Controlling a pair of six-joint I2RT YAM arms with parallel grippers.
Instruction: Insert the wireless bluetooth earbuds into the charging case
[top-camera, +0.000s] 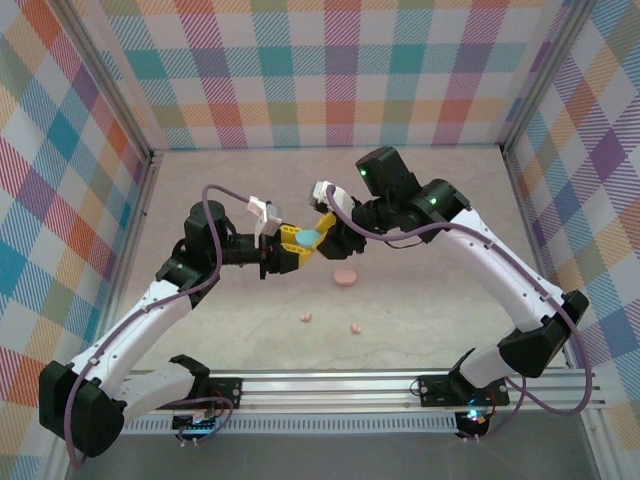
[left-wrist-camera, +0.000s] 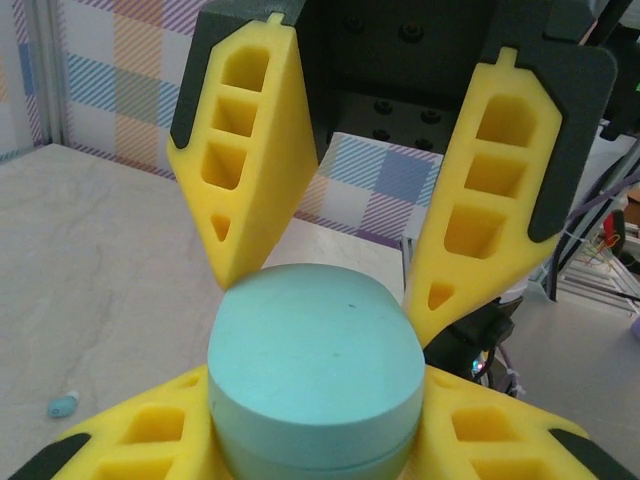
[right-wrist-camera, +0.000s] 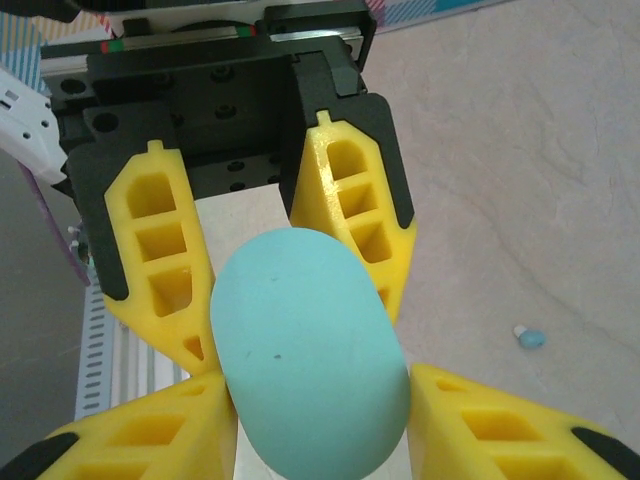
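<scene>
A closed light-blue charging case (top-camera: 308, 237) hangs above the table between both grippers. My left gripper (top-camera: 297, 247) is shut on it from the left, its yellow fingers (left-wrist-camera: 150, 430) pressed to the case (left-wrist-camera: 315, 330) on both sides. From the right, my right gripper (top-camera: 326, 233) has its fingers (right-wrist-camera: 500, 430) against either flank of the case (right-wrist-camera: 305, 340). A small blue earbud (left-wrist-camera: 63, 404) lies on the table, and the right wrist view also catches this earbud (right-wrist-camera: 531, 339). Two pale pink earbuds (top-camera: 307, 317) (top-camera: 354, 328) lie nearer the arm bases.
A round pink case (top-camera: 345, 276) rests on the table just below the grippers. Checkered walls (top-camera: 320, 70) close in the back and sides. The rail (top-camera: 330, 385) holding the arm bases runs along the near edge.
</scene>
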